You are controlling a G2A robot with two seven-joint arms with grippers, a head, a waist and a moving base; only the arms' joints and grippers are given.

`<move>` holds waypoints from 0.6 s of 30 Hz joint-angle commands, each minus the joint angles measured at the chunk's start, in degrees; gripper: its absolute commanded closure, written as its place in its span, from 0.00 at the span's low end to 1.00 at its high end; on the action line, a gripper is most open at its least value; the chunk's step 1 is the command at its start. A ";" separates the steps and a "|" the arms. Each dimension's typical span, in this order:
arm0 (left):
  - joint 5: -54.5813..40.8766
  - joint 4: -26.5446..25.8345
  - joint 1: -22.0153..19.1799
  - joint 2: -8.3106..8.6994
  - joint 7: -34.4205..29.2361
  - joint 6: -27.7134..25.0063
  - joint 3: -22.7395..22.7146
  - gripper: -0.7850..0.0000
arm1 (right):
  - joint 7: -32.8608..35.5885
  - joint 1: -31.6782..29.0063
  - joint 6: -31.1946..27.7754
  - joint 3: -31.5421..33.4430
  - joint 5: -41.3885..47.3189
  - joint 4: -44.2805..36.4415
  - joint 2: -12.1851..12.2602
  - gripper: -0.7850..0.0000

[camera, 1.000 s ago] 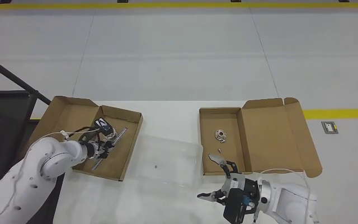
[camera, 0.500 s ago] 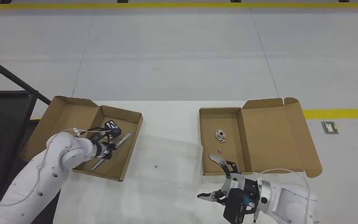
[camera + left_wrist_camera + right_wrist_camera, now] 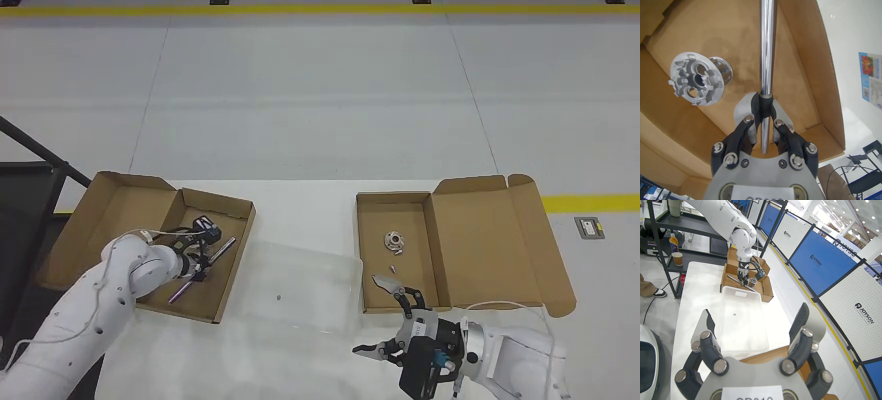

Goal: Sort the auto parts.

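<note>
My left gripper (image 3: 763, 106) is shut on a chrome rod (image 3: 767, 47) inside the left cardboard box (image 3: 810, 56). From above, the rod (image 3: 222, 249) lies slantwise across that box (image 3: 120, 205), with the left gripper (image 3: 200, 265) near its middle. A flanged metal hub (image 3: 698, 79) lies in the same box beside the rod. My right gripper (image 3: 755, 321) hangs open and empty over the table's near edge, just short of the clear tray (image 3: 742, 313). Seen from above, the right gripper (image 3: 368, 316) is by the near corner of the right cardboard box (image 3: 490, 240).
The right box holds another metal hub (image 3: 393, 241) and a small piece (image 3: 396, 268). The clear tray (image 3: 310, 270) stands between the boxes with one tiny part (image 3: 277, 296) in it. A black rack (image 3: 662, 237) with a bottle and cup stands past the table's end.
The left wrist has shifted a little toward the tray inside the left box, carrying the rod with it. The right arm has not moved.
</note>
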 commanded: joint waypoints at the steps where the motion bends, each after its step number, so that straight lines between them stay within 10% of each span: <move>1: 0.03 1.19 -0.39 -0.51 0.48 -0.27 0.49 0.99 | -0.01 0.00 -0.01 0.00 -0.02 0.00 0.00 0.00; 11: 0.44 4.74 -1.78 -1.90 1.96 -2.12 0.57 0.73 | -0.01 0.00 -0.01 0.00 -0.02 0.00 0.00 0.00; 18: -1.12 2.65 -0.62 -0.97 2.76 -5.32 -2.56 0.73 | -0.01 0.00 -0.01 0.00 -0.02 0.00 0.00 0.00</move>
